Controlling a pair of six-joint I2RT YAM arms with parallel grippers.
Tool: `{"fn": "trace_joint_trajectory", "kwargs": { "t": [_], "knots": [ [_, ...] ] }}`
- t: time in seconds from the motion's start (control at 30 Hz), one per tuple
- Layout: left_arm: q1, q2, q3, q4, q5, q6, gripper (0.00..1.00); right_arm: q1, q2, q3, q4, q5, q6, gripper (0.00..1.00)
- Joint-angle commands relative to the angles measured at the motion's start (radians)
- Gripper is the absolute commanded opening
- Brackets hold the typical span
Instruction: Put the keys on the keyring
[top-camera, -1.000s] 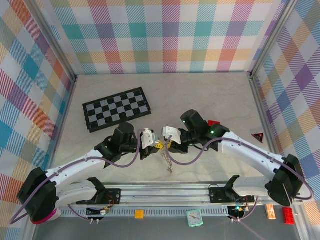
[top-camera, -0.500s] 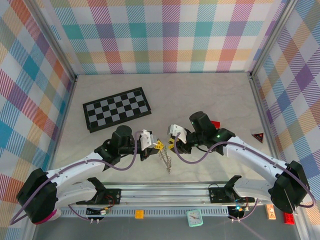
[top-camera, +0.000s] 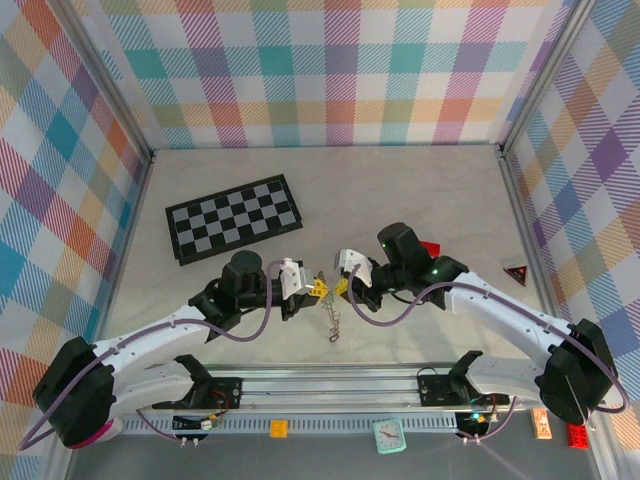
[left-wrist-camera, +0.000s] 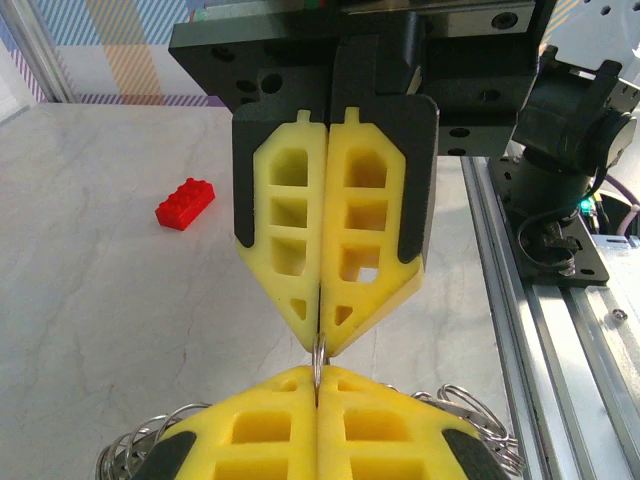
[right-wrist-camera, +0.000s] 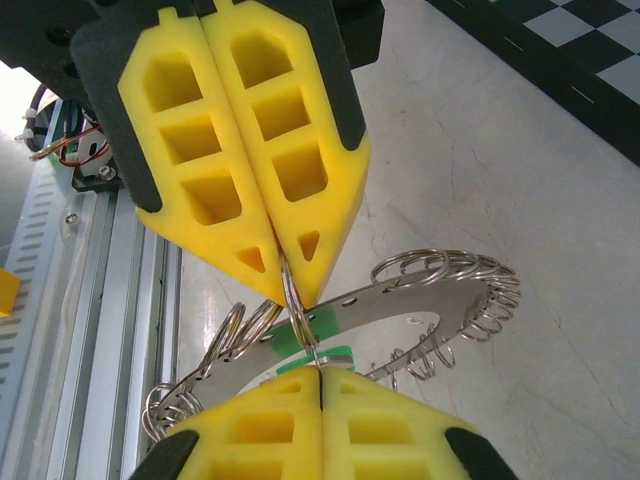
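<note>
A: Why are both arms nose to nose above the near edge of the worktop (top-camera: 420, 190)?
B: They share one small loop (right-wrist-camera: 293, 300) of the keyring (right-wrist-camera: 430, 300). The left gripper (left-wrist-camera: 316, 382) has its jaws pressed together on that loop from one side, and the right gripper (right-wrist-camera: 320, 378) pinches it from the other, tips almost touching
A: And the rest of the ring?
B: It hangs below them, about midway along that edge and well apart from the chessboard (top-camera: 232, 218) near the back left corner. Whether its low end touches the surface I can't tell
A: Why two grips on one loop?
B: My guess is to steady it, or to pry its coil apart so a key can slide on
A: Any key nearby?
B: A green patch just behind the band looks like the head of the green key (right-wrist-camera: 305, 338); I can't tell if it's threaded on
</note>
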Motion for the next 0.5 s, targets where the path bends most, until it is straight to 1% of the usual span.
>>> {"fn": "trace_joint_trajectory", "kwargs": {
  "t": [0.0,0.17,0.27,0.33,0.47],
  "knots": [
    [-0.001,-0.022,-0.008,0.067,0.044,-0.004,0.0,0.001,0.014,0.008,0.008,-0.028,-0.013,0.05],
    [-0.001,-0.011,-0.01,0.109,0.066,-0.022,0.0,0.002,0.067,0.033,0.0,-0.046,-0.015,0.01],
    [-0.001,-0.007,-0.009,0.115,0.067,-0.024,0.0,0.001,0.076,0.039,0.006,-0.056,-0.013,0.0],
    [0.0,-0.007,-0.012,0.115,0.064,-0.024,0.0,0.002,0.061,0.031,0.016,-0.05,-0.012,0.01],
    [0.0,-0.008,-0.019,0.113,0.06,-0.022,0.0,-0.003,0.016,0.005,0.025,-0.029,-0.005,0.1]
  ]
}}
